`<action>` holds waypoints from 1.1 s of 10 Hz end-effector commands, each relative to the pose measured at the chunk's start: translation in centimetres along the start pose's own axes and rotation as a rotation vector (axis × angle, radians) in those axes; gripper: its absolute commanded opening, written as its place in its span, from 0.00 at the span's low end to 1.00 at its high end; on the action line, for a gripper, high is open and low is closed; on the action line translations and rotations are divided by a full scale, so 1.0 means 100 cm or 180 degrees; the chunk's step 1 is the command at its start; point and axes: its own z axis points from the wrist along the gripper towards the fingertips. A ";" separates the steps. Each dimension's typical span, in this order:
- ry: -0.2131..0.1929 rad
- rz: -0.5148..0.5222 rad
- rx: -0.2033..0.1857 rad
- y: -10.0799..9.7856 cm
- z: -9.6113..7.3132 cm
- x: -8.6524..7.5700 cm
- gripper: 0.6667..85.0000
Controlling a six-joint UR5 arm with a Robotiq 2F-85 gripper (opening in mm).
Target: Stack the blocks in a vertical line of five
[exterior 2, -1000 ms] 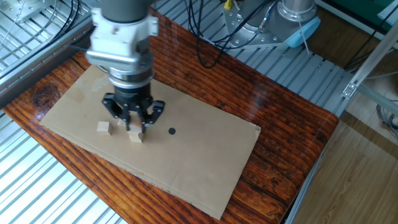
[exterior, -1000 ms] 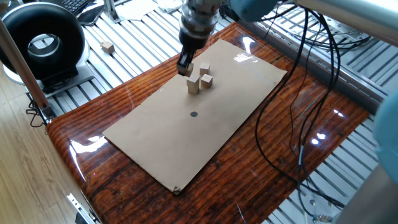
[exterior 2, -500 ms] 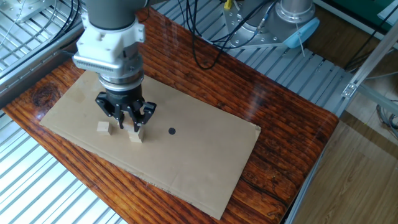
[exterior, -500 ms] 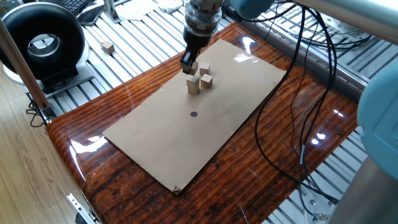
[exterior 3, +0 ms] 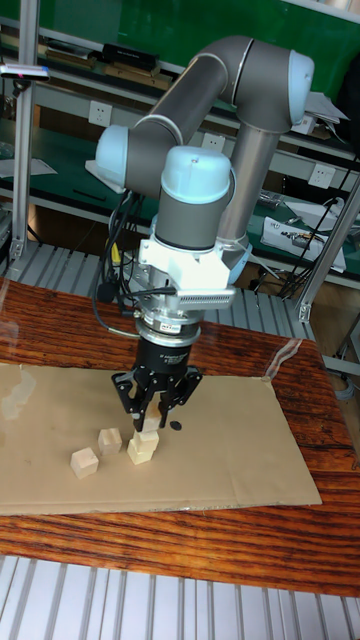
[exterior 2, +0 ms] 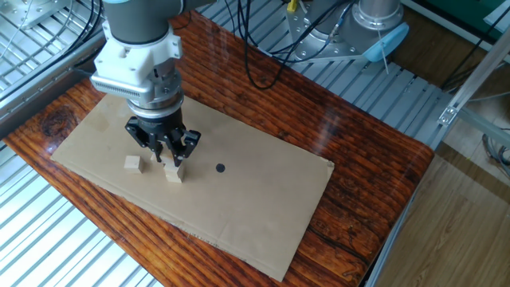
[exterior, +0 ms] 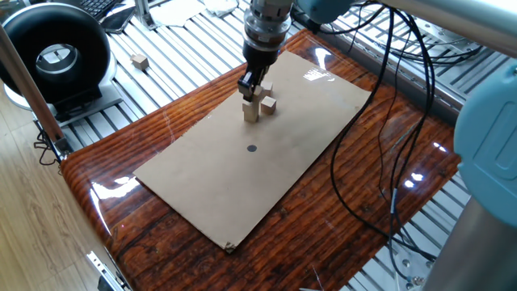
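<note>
My gripper (exterior: 250, 88) (exterior 2: 169, 159) (exterior 3: 150, 420) points straight down, shut on one pale wooden block (exterior 3: 150, 425). Directly under it on the cardboard sheet (exterior: 242, 186) stands a stack of two blocks. The held block is right at that stack's top, slightly offset; I cannot tell if they touch. Two loose blocks lie close beside it (exterior 3: 110, 442) (exterior 3: 84, 462), one of them also showing in the other views (exterior: 269, 104) (exterior 2: 133, 163). A further block (exterior: 140, 61) lies off the wooden table on the metal slats at the far left.
A small dark round spot (exterior: 251, 149) (exterior 2: 221, 168) marks the cardboard near its middle. A black ring-shaped device (exterior: 56, 56) stands beyond the table's left corner. Black cables (exterior: 388, 121) trail across the glossy wooden table (exterior: 363, 202) on the right.
My gripper, still holding its block, has shifted sideways until it is over the stack, and has come down close to it. The loose blocks have not moved.
</note>
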 end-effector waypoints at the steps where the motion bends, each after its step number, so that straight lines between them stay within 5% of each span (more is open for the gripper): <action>1: 0.0000 0.0091 -0.0058 0.005 0.002 -0.001 0.00; 11: -0.0109 0.0237 -0.0013 0.002 0.007 -0.014 0.00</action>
